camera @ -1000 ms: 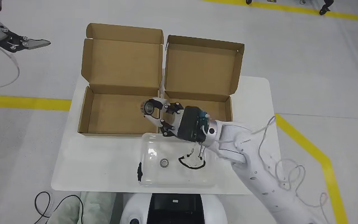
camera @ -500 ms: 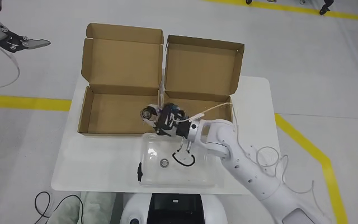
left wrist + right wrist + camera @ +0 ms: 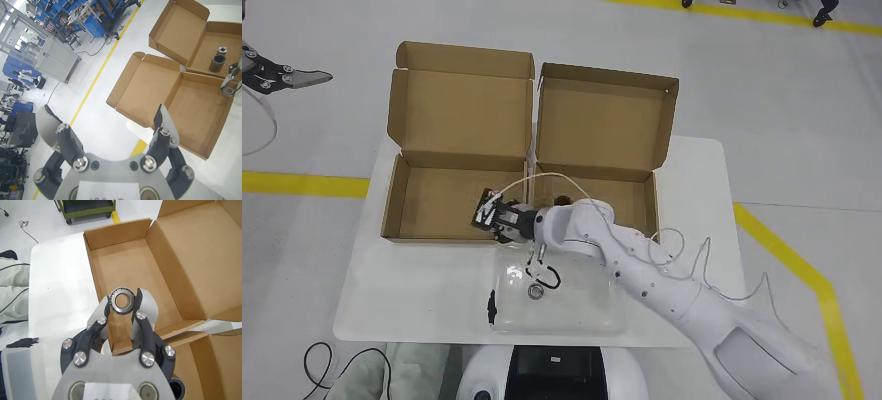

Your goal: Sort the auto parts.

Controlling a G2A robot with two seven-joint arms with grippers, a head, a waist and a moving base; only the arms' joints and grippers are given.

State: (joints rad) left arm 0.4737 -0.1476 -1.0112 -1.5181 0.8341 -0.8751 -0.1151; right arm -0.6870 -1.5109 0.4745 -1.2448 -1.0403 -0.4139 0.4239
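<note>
With right gripper (image 3: 122,302) clamped on silvery steel bearing ring (image 3: 122,303), seemingly above open brown cardboard box (image 3: 132,262), lower near floor before releasing; left gripper (image 3: 103,113) spread, empty.

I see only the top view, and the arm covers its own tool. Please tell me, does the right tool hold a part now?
Observer: Yes. The right tool is shut on a bearing, gripping it by its outer rim.
Operator: The arm also covers the right box. What lies inside it?
Observer: In the right box a dark sleeve and a smaller silver cylinder stand upright, side by side.
Operator: Is the left tool open?
Observer: The left tool is open and holds nothing.
</note>
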